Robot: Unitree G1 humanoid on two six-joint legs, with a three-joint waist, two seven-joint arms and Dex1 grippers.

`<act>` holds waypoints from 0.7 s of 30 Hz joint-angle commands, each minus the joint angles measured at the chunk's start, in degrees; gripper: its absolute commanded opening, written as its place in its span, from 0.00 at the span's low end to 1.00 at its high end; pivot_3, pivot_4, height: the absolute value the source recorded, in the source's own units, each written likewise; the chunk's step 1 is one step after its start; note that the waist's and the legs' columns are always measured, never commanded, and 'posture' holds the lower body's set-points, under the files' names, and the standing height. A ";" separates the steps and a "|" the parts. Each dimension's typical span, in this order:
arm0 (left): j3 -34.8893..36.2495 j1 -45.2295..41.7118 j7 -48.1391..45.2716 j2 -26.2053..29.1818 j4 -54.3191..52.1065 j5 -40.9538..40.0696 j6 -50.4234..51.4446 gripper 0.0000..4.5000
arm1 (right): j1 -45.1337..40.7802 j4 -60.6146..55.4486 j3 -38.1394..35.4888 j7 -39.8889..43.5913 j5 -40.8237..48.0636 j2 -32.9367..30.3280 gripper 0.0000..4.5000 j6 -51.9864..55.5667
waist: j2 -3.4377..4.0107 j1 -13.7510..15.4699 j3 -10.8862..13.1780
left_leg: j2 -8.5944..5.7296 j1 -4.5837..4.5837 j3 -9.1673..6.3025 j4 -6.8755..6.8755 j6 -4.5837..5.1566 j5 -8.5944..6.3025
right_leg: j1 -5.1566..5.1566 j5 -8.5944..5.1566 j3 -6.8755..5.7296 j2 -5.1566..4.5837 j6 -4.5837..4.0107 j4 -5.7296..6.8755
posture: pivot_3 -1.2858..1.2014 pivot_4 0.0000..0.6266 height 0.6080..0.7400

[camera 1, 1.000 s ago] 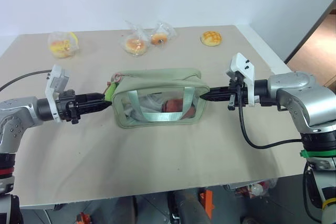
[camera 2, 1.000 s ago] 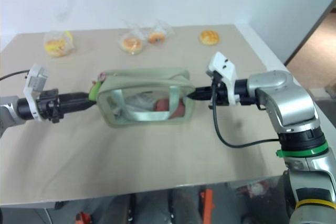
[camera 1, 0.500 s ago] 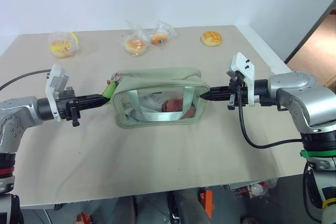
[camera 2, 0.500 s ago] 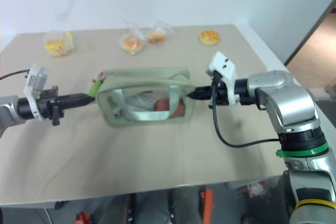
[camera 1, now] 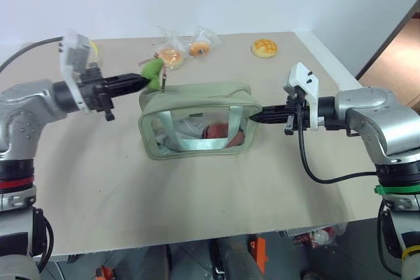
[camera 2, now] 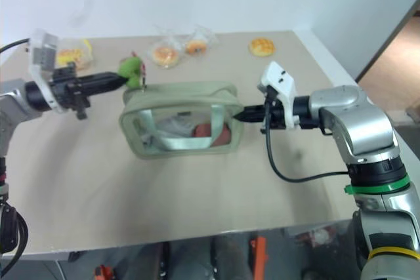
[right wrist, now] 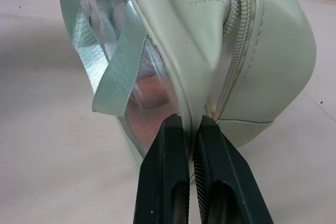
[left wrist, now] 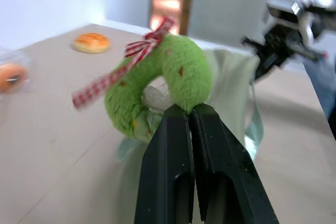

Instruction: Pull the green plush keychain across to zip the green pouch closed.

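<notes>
Fuzzy curved keychain (left wrist: 173,80) pinched in the closed left hand (left wrist: 190,113); right hand (right wrist: 190,124) clamps the smooth boxy pouch (camera 1: 197,122), probably its end seam

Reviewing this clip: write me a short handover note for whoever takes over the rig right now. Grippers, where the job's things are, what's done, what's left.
Left gripper: shut on the green plush keychain, held up above the table over the pouch's left end.
Right gripper: shut on the right end of the green pouch, pinching the fabric edge to brace it.
The pouch stands upright mid-table, a red item inside. Bagged breads and a loose bun lie along the far edge.
Done: both grips are set.
Left: pull the keychain across toward the right end to close the zip, then release. How far the zip has run cannot be told.
</notes>
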 commanded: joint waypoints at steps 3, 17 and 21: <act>-5.25 -5.40 -3.45 -1.76 -0.64 4.13 -4.57 0.01 | -1.06 -1.05 -1.48 -0.38 0.18 -0.05 0.00 -0.76 | 0.00 0.03 0.00 | 0.00 0.01 0.00 0.00 0.00 0.00 | 0.00 0.00 0.00 0.02 0.00 0.00 | 0.52 0.24 1.00; -5.86 -8.28 -8.64 -1.13 1.35 6.89 -5.52 0.01 | 0.36 -2.56 -2.47 -1.72 0.86 -0.19 0.00 -0.21 | 0.00 -0.06 0.00 | 0.00 0.03 0.01 0.01 0.02 -0.01 | 0.00 0.01 0.08 0.05 0.01 0.01 | 0.52 0.24 1.00; -3.05 -9.01 -8.58 -0.56 1.44 3.81 -2.46 0.30 | 0.01 -1.95 -2.05 -1.64 0.54 -0.06 0.00 -0.68 | 0.00 -0.04 0.00 | 0.00 0.02 0.01 0.04 0.02 -0.01 | 0.00 0.01 0.08 0.04 0.02 0.01 | 0.52 0.24 1.00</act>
